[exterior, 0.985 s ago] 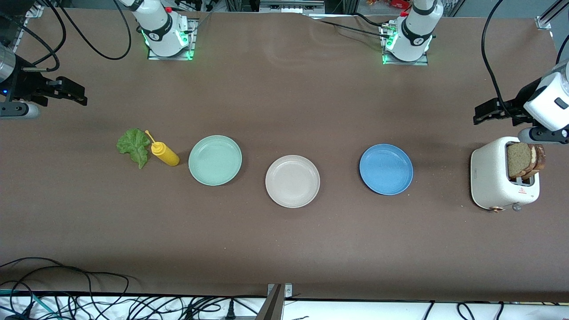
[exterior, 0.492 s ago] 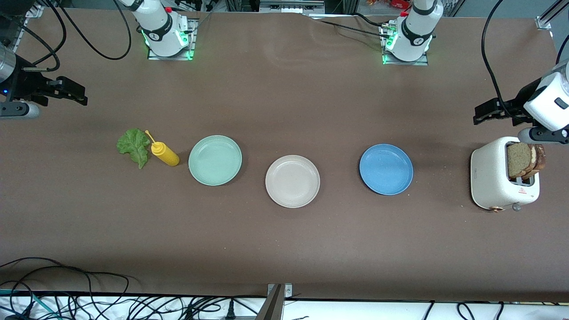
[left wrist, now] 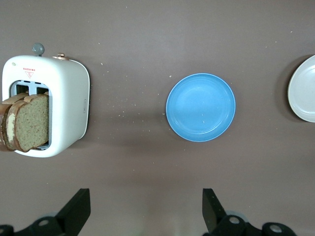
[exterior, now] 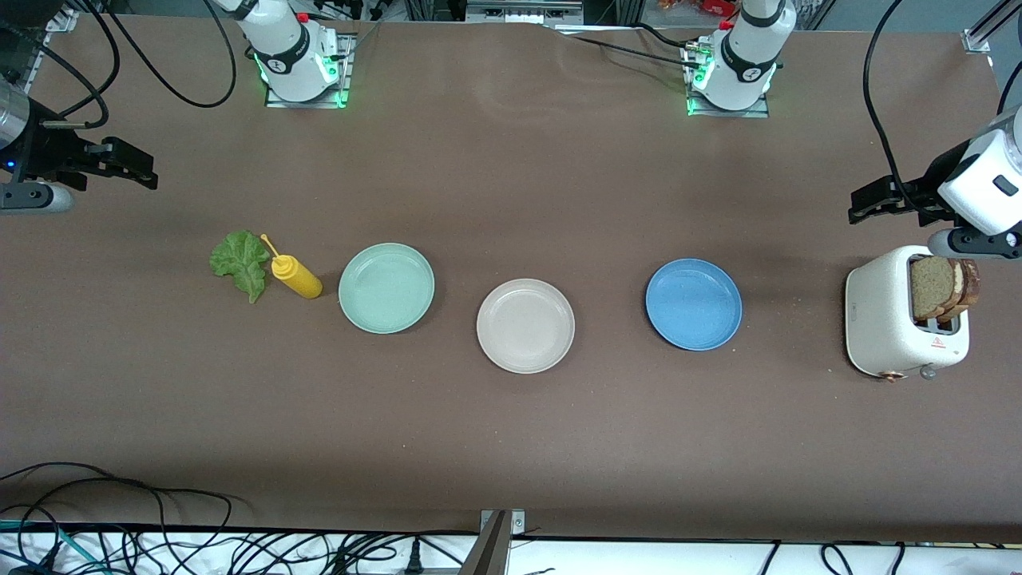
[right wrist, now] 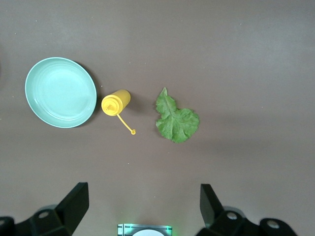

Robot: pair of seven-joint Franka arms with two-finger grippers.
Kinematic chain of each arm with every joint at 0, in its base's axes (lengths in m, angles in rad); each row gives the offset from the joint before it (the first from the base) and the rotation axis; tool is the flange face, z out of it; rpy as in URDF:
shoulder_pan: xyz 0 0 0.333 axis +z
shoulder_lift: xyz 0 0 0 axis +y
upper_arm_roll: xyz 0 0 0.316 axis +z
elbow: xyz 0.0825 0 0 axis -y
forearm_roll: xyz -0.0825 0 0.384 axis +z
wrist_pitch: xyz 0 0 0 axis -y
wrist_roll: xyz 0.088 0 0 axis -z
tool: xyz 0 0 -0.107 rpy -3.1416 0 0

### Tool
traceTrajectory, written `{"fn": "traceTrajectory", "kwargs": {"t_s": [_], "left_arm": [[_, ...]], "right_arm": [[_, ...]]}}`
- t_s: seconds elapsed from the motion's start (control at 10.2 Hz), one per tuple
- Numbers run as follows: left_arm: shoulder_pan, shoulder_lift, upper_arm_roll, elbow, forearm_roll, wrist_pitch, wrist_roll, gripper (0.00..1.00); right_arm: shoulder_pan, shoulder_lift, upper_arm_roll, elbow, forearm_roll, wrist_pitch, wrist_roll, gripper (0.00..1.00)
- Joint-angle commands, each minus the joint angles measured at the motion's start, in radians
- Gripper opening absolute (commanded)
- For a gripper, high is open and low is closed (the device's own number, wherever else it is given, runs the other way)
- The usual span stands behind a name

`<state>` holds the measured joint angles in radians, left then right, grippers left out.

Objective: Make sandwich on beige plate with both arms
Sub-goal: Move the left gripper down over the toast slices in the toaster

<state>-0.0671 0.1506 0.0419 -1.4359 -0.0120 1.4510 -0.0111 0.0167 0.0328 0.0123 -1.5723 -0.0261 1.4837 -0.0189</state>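
The beige plate [exterior: 525, 325] lies bare at the table's middle; its edge shows in the left wrist view [left wrist: 305, 88]. Brown bread slices [exterior: 942, 286] [left wrist: 27, 123] stand in a white toaster [exterior: 882, 319] [left wrist: 69, 98] at the left arm's end. A green lettuce leaf [exterior: 239, 262] [right wrist: 176, 120] lies flat at the right arm's end. My left gripper [exterior: 861, 206] [left wrist: 146, 196] hangs open and holds nothing, up beside the toaster. My right gripper [exterior: 146, 169] [right wrist: 143, 191] hangs open with nothing in it, above the table near the lettuce.
A mint-green plate [exterior: 386, 287] [right wrist: 60, 92] and a blue plate [exterior: 693, 303] [left wrist: 201, 107] flank the beige one. A yellow squeeze bottle [exterior: 297, 277] [right wrist: 115, 102] lies on its side between the lettuce and the mint plate. Cables run along the table's near edge.
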Motion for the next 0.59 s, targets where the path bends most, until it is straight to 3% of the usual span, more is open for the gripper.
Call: {"fn": "traceTrajectory", "kwargs": {"t_s": [0.0,0.49], "left_arm": [[-0.003,0.007,0.001,0.025,0.000,-0.011,0.005,1.00],[-0.003,0.015,0.001,0.023,0.000,-0.012,0.003,1.00]], "right_arm": [[-0.003,-0.001,0.000,0.017,0.008,-0.019,-0.013,1.00],[-0.004,-0.001,0.000,0.018,0.008,-0.020,-0.012,1.00]]}}
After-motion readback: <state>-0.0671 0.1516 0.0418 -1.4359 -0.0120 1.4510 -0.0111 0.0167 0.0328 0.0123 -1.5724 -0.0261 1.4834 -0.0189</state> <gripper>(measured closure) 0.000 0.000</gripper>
